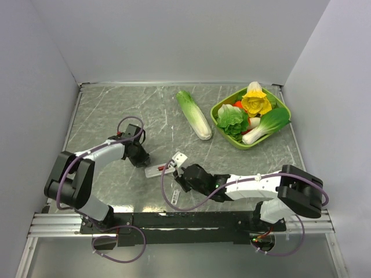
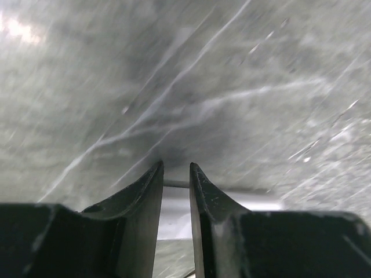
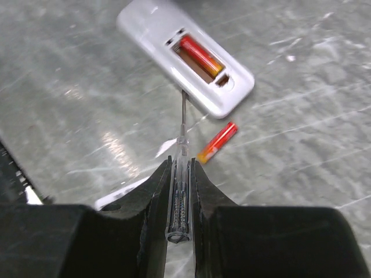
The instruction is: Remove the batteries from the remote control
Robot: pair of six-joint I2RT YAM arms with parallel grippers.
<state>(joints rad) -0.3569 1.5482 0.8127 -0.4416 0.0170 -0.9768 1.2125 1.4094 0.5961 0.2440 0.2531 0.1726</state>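
Right gripper: jaws nearly closed, clamped on a slim clear-handled, metal-tipped tool. The tip points at the white plastic bar-shaped remote control lying on the grey marbled table. One red-orange cylindrical battery sits in the open recess. A second battery lies loose just beside the remote. Left gripper: narrow gap at the remote's end; cannot tell if it grips.

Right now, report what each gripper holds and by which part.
Right gripper clamps a thin clear-handled tool by its handle, metal tip toward the remote control. Left gripper: a white piece shows between its fingers, but a grip cannot be told.
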